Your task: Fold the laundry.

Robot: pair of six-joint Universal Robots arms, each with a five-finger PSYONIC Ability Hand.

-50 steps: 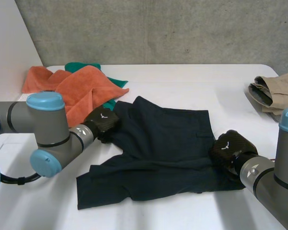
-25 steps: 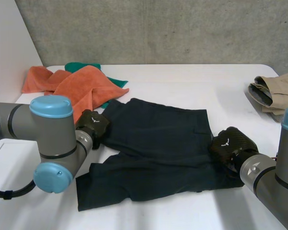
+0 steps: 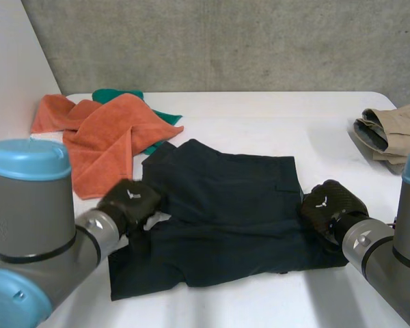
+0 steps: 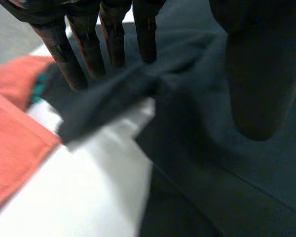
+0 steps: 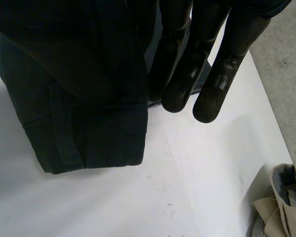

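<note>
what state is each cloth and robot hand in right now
dark garment: spread out, not yet folded
orange towel: crumpled
teal cloth: crumpled, partly under the orange towel
beige garment: bunched up
left robot hand: open, at the dark garment's edge
right robot hand: open, at its opposite edge

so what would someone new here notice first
Dark shorts lie spread in the middle of the white table, with the left hand at their left edge and the right hand at their right edge. An orange towel is heaped partly over a green cloth at the far left, and beige clothing sits at the far right.
</note>
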